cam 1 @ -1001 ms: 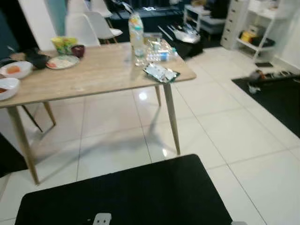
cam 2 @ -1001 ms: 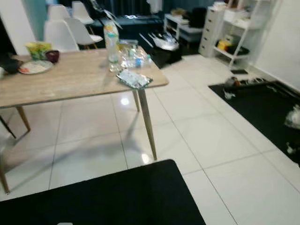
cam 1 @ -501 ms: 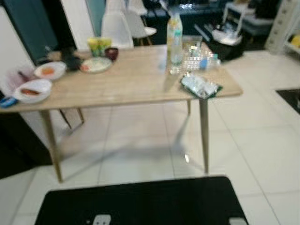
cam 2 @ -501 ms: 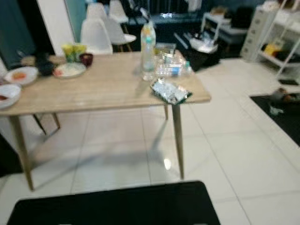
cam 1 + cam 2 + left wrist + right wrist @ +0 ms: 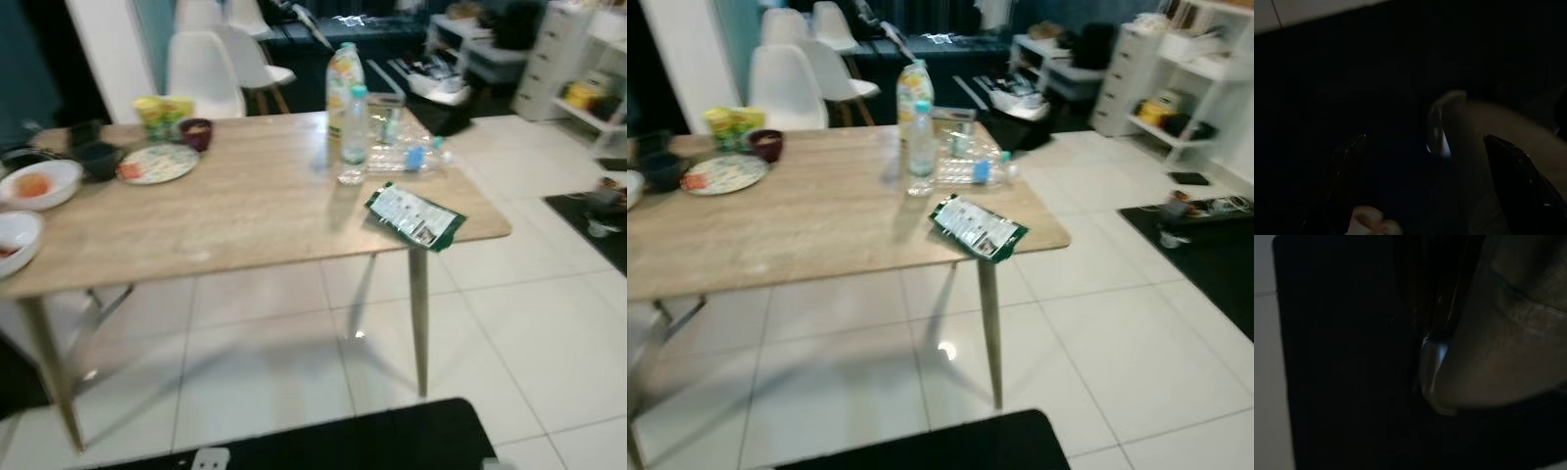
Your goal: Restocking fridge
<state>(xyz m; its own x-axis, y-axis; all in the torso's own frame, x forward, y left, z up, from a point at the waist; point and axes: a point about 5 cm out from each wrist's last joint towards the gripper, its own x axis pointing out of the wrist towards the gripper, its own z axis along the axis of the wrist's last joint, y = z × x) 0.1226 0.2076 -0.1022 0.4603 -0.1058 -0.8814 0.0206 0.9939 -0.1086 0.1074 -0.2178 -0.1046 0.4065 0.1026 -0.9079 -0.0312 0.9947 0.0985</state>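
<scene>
A wooden table (image 5: pixel 245 211) stands ahead of me on white tiles. Near its far right side an upright water bottle (image 5: pixel 354 132) stands in front of a taller juice bottle (image 5: pixel 340 76), with clear bottles lying flat (image 5: pixel 407 157) beside them. A green and white packet (image 5: pixel 414 216) lies at the near right corner, partly over the edge. In the dark left wrist view my left gripper (image 5: pixel 1425 139) hangs with its two black fingers (image 5: pixel 1344 181) wide apart and nothing between them. The right wrist view is very dark.
On the table's left side are a plate (image 5: pixel 157 164), yellow cups (image 5: pixel 165 116), a dark bowl (image 5: pixel 196 130) and white bowls (image 5: pixel 37 183). White chairs (image 5: pixel 204 73) stand behind. Shelves (image 5: pixel 1176 88) and a black mat (image 5: pixel 1215 255) lie right. A black surface (image 5: pixel 392 441) crosses the bottom edge.
The whole picture has shifted, so the camera has moved: the table now sits nearer and fuller in view. The things on the table have not moved.
</scene>
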